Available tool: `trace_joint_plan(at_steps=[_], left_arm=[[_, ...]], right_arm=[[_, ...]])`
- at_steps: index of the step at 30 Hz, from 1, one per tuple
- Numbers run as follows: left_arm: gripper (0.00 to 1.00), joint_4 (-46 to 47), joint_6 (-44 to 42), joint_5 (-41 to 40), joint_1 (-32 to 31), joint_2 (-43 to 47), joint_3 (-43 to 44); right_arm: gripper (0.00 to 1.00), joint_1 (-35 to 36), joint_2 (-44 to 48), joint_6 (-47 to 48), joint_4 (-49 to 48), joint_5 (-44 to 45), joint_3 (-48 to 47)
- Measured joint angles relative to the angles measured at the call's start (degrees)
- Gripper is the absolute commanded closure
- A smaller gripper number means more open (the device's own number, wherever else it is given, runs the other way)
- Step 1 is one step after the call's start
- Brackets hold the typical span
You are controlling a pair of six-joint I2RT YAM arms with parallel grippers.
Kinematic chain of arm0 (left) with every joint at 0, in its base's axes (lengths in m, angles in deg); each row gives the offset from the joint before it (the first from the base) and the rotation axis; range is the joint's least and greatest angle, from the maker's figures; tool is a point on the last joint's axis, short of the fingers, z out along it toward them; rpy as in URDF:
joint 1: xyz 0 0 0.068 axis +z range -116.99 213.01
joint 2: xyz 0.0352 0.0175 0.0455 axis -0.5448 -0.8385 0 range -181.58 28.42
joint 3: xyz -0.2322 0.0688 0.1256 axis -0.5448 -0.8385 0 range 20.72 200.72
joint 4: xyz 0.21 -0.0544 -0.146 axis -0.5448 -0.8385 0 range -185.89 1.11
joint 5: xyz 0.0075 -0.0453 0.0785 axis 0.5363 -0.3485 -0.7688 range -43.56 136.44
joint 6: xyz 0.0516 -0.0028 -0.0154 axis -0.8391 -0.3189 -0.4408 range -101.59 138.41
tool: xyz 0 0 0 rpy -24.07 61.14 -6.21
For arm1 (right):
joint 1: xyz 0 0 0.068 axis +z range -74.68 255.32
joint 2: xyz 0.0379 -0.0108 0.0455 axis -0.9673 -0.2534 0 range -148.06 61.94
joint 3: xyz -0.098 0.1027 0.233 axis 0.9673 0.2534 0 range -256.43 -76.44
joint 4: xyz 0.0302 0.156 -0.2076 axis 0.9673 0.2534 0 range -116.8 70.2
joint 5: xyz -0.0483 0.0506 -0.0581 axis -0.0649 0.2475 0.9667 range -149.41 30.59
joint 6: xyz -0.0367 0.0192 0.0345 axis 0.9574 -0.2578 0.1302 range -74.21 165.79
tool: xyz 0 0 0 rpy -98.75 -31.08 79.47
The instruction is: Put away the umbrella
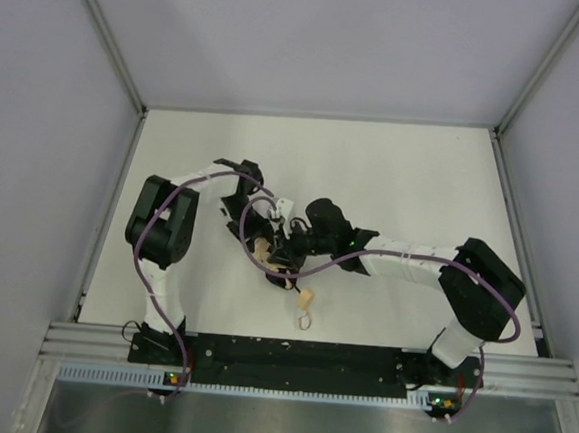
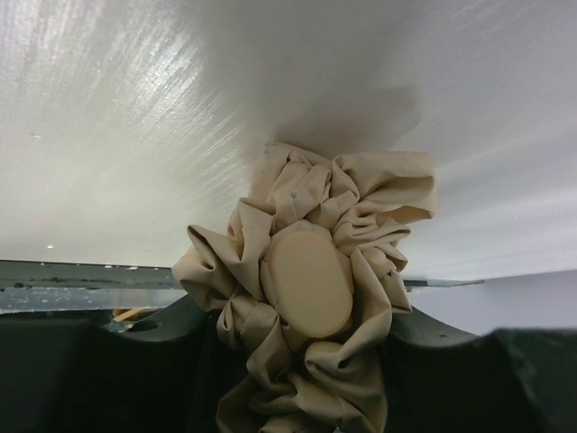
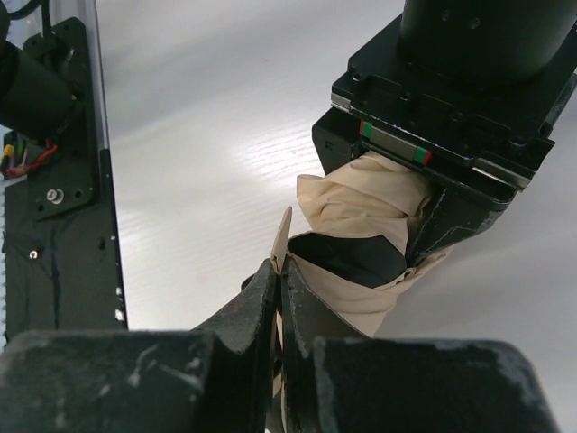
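Observation:
The umbrella point(image 1: 263, 247) is folded, its beige canopy bunched at mid table, its tan handle point(image 1: 304, 298) and loop strap point(image 1: 304, 321) pointing toward the near edge. My left gripper point(image 1: 257, 226) is shut on the canopy; in the left wrist view the bunched fabric and oval tan end cap point(image 2: 311, 280) sit between the dark fingers point(image 2: 469, 370). My right gripper point(image 3: 280, 275) is shut on a thin beige closure tab point(image 3: 282, 236) that runs to the black-lined band point(image 3: 347, 257) around the canopy point(image 3: 361, 203). The shaft is mostly hidden.
The white table point(image 1: 393, 175) is bounded by grey walls and a metal rail point(image 1: 308, 358) at the near edge. The left arm's body point(image 3: 451, 108) sits close above the right fingers. Purple cables point(image 1: 260, 209) loop around both wrists.

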Motion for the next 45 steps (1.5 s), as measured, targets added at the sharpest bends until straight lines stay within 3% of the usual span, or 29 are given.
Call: trace_joint_plan(at_steps=[7,13,29,41,45], left_arm=[[1.0,0.7,-1.9,3.6,1.7,0.1,-1.5],[1.0,7.2,1.5,7.6,3.9,3.4,-7.4],[1.0,3.9,4.1,-0.8,4.4,-0.4,0.6],[1.0,-0.2,4.6,-3.3,5.7,-3.6,5.7],[1.0,-0.3,6.0,-2.1,5.8,-3.7,6.3]], right_arm=[[1.0,0.0,-1.2,-5.6,-4.0,-1.2,0.1],[1.0,1.9,-3.4,-2.8,-3.1,1.8,-1.4],[1.0,8.3,-7.5,12.2,-5.6,26.5,-0.5],[0.94,13.6,-15.7,19.5,-2.5,40.3,-8.1],[1.0,16.9,-21.0,21.6,-0.4,46.8,-11.1]])
